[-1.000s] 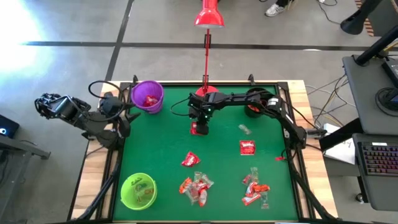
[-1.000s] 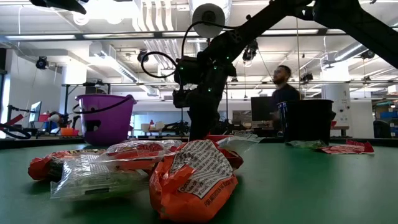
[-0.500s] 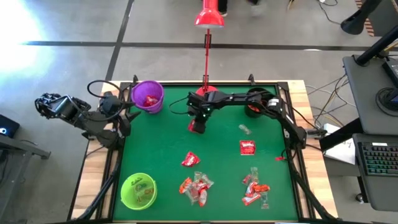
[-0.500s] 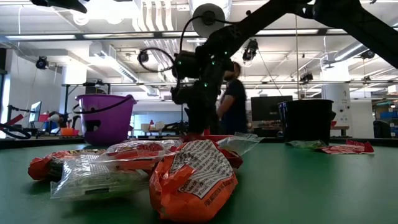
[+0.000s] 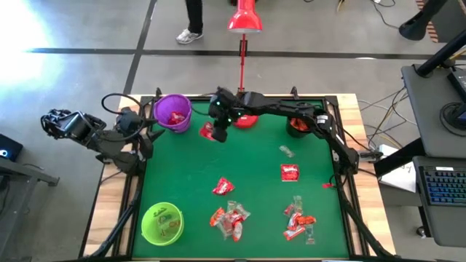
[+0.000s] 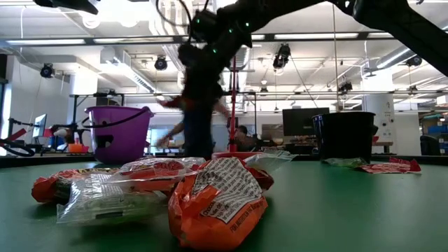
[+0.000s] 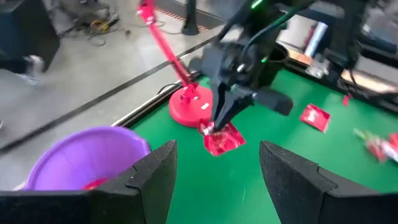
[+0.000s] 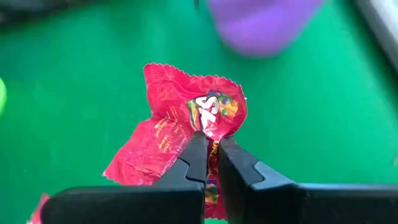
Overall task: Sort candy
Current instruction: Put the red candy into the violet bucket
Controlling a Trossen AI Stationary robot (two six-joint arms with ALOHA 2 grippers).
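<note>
Red candy (image 8: pixel 186 127) pinched in closed right gripper (image 8: pixel 210 149), aloft beside purple cup (image 5: pixel 172 113); best centred over rim before release; left gripper (image 7: pixel 214 168) open, parked off desk (image 5: pixel 255 167).

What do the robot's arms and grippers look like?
Both arms are dark, jointed and slim. The right arm shows small green lights by its wrist. The left arm trails looping black cables. The right gripper has two flat dark fingers.
</note>
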